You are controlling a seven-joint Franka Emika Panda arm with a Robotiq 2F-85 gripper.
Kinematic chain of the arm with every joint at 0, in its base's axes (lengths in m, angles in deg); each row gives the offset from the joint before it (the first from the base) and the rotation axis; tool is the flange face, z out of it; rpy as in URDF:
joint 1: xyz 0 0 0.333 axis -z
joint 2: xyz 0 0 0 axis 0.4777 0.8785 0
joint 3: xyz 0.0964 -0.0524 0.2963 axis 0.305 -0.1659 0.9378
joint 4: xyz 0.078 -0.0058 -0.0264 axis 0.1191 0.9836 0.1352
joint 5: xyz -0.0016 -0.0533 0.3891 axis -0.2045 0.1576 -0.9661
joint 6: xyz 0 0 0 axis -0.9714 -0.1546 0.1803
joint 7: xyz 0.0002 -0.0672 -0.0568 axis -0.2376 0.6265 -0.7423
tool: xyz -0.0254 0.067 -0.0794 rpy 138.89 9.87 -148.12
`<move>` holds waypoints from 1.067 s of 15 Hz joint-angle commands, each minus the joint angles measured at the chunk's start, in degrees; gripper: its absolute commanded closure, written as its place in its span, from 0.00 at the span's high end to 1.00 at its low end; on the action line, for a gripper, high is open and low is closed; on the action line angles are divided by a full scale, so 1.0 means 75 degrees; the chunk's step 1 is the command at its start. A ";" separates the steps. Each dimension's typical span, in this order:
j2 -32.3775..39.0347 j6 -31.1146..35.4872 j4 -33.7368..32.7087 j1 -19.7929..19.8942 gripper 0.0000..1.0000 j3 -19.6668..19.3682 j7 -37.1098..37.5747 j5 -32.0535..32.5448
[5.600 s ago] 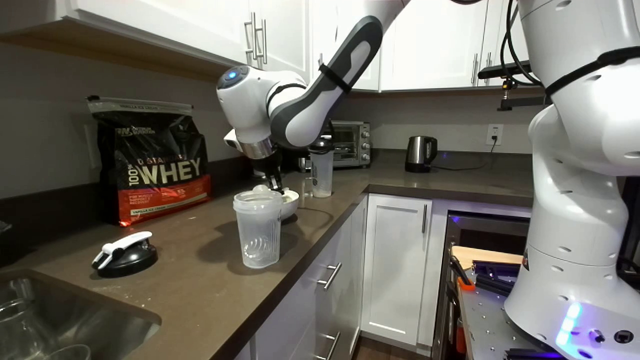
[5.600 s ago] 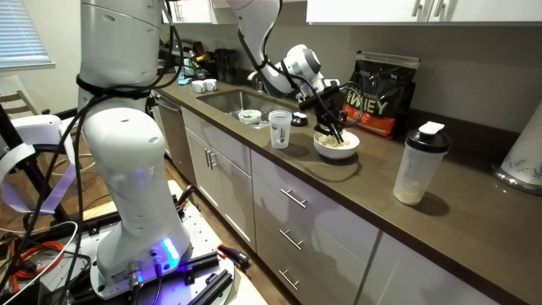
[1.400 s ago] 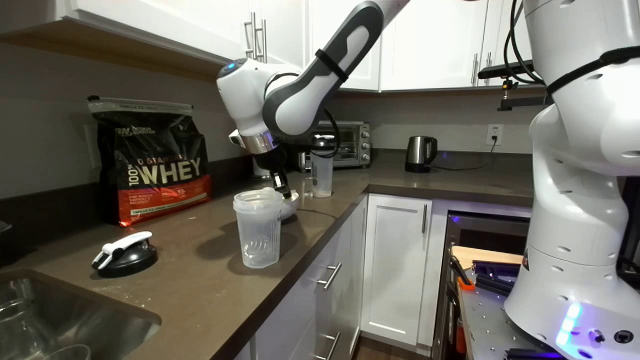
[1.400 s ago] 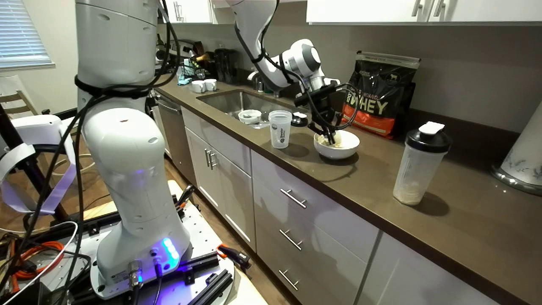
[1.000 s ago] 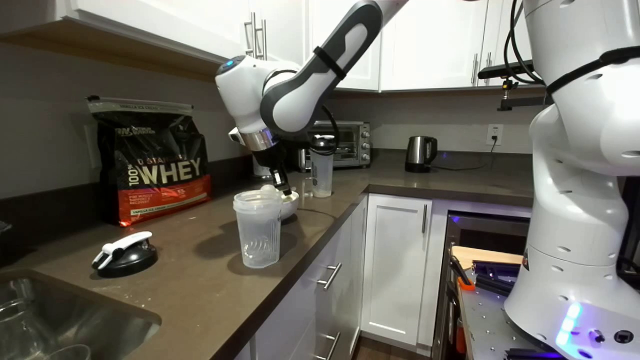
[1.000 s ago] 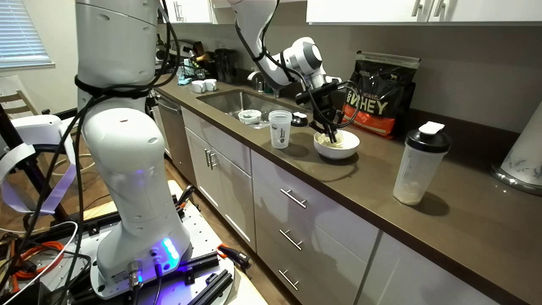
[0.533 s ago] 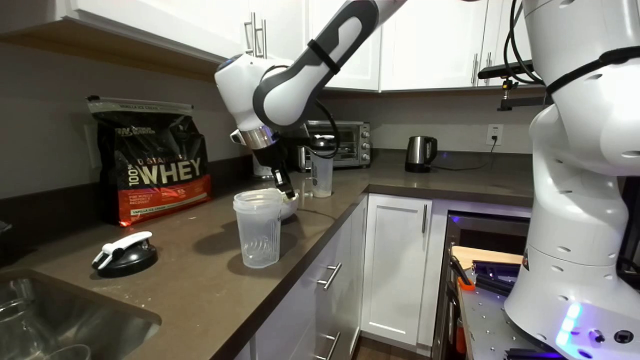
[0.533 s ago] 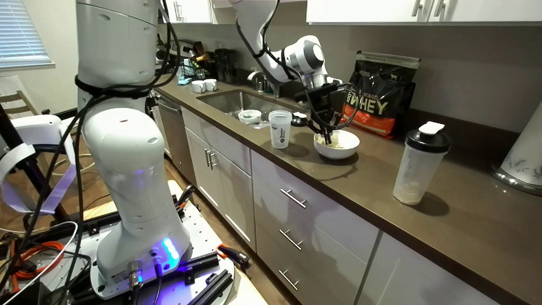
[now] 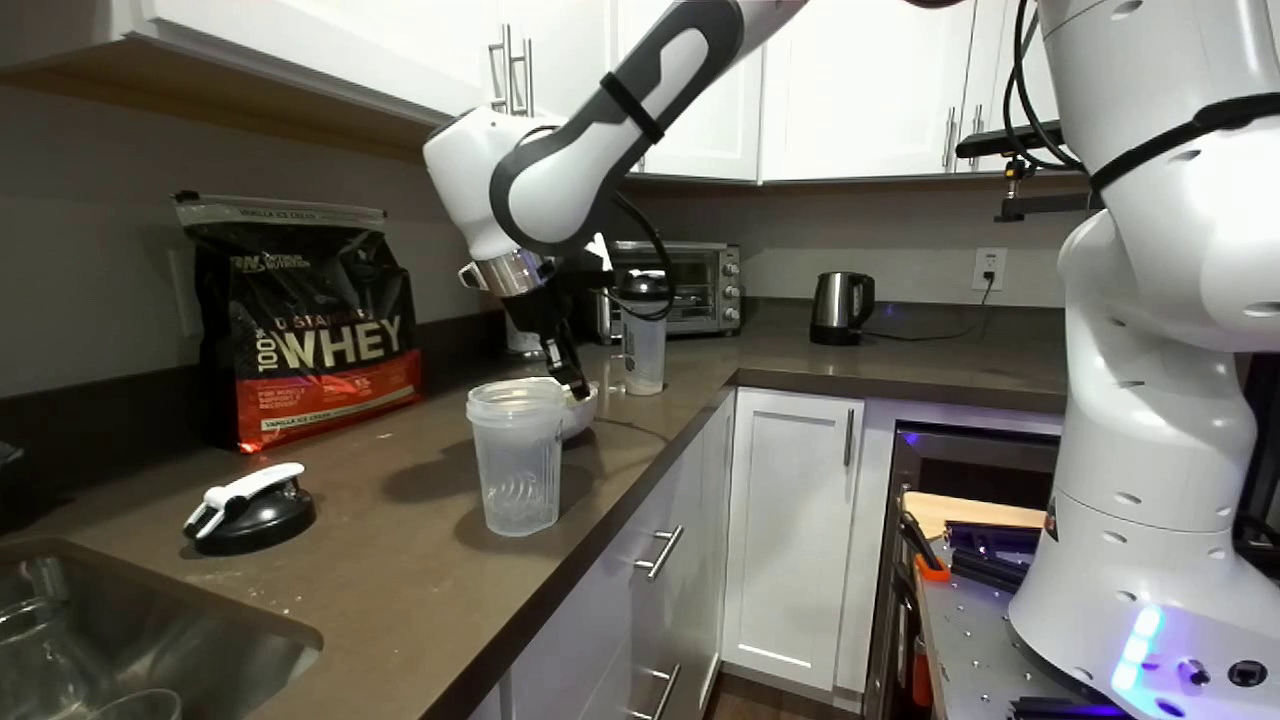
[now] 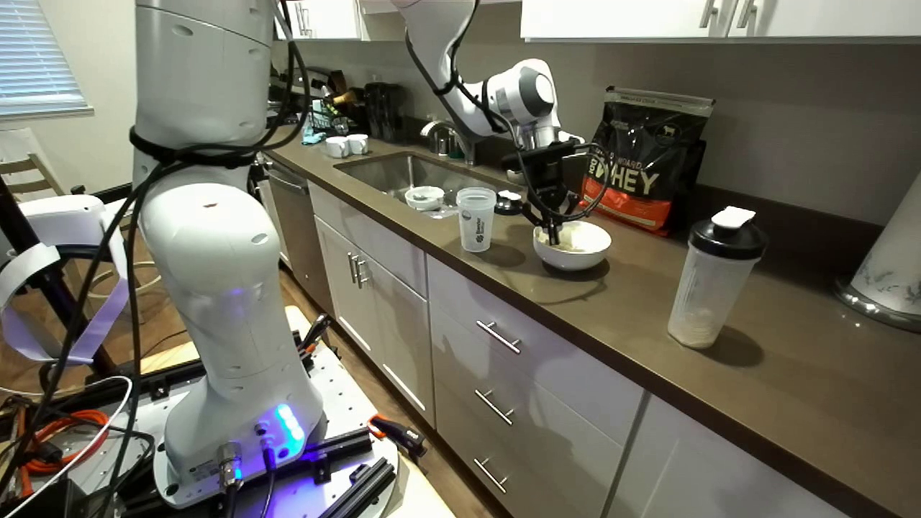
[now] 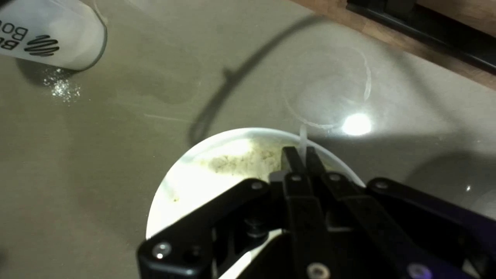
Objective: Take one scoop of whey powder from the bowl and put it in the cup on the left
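In an exterior view, finding the cup [image 10: 475, 224] standing on the surface [image 10: 806, 367], left of the bowl [image 10: 573, 259] and apart from it, with the bottle [image 10: 714, 284] well to the right of both. Seeing powder [image 10: 573, 242] lying in the bowl, and the claw [image 11: 302, 152] hanging over it, holding the scoop [image 11: 303, 136] between its fingertips [image 11: 292, 158]. Spotting the bag [image 10: 647, 158] behind the bowl. In an exterior view, noticing the lid [image 9: 252, 517] resting left of the cup, the sink [image 9: 225, 640] lying before the lid, the oven [image 9: 695, 280] standing behind the bottle, and the kettle [image 9: 836, 308] right of the oven.
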 commanded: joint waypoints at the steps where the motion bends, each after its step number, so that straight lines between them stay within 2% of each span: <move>1: 0.0154 -0.0312 -0.0310 0.0070 0.01 0.0051 -0.0303 -0.0349; 6: 0.0209 -0.0448 -0.0451 0.0073 0.01 0.0079 -0.0333 -0.0621; 16: 0.0615 -0.1148 -0.1273 0.0290 0.01 0.0070 -0.0558 -0.1584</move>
